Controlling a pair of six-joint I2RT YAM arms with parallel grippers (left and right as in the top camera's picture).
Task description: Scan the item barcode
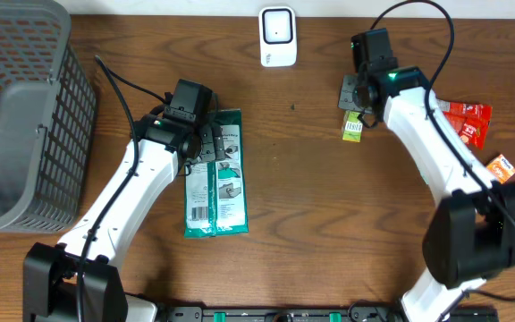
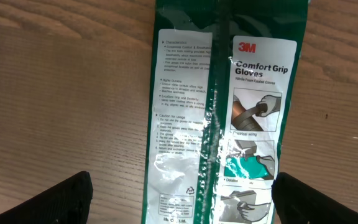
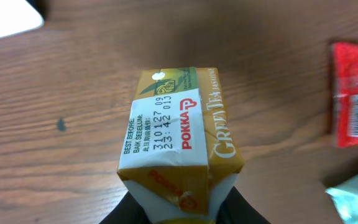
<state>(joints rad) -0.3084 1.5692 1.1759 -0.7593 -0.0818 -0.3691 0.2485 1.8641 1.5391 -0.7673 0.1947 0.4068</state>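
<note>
A yellow Pokka green tea carton [image 3: 179,137] is clamped between the fingers of my right gripper [image 3: 182,214], its date-stamped end facing the wrist camera. From overhead the carton [image 1: 354,128] sits at the back right, under the right gripper [image 1: 358,100], a short way right of the white scanner [image 1: 277,36]. A green 3M glove package [image 1: 217,179] lies flat left of centre. My left gripper [image 1: 206,143] hovers over its upper part with jaws wide open; in the left wrist view the package [image 2: 229,112] lies between the spread fingers of the left gripper [image 2: 185,199]. A barcode on the carton shows.
A grey mesh basket [image 1: 21,107] fills the far left. A red packet [image 1: 468,121] and a small orange item [image 1: 503,167] lie at the right edge, close to the right arm. The scanner's white corner [image 3: 5,18] shows top left in the right wrist view.
</note>
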